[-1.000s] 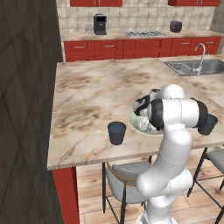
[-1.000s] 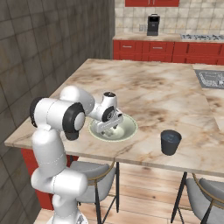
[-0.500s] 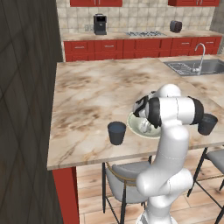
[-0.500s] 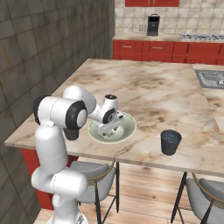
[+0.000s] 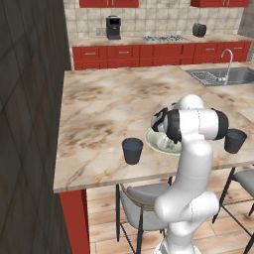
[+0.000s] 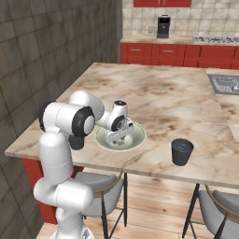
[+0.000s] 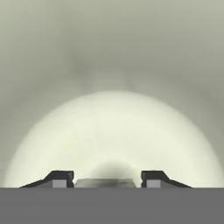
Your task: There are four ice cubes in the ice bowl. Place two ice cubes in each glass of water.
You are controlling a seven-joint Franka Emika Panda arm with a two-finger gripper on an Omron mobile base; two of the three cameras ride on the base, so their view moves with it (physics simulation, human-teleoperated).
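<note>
Left base view: a dark glass (image 5: 132, 150) stands left of centre on the marble surface (image 5: 109, 104), apart from the bowl (image 5: 154, 140) at centre. The arm covers most of the bowl. A second glass (image 5: 234, 140) stands at the right, near the surface's front edge.

Right base view: the hand (image 6: 115, 138) is lowered into the bowl (image 6: 135, 138) at centre left; one glass (image 6: 181, 151) stands to its right, well apart.

Hand view: two dark fingertips (image 7: 59, 178) rise at the bottom edge over the pale bowl floor (image 7: 113, 131), with a greyish cube (image 7: 105, 182) between them. The fingers stand just beside the cube; whether they grip it cannot be told.
</note>
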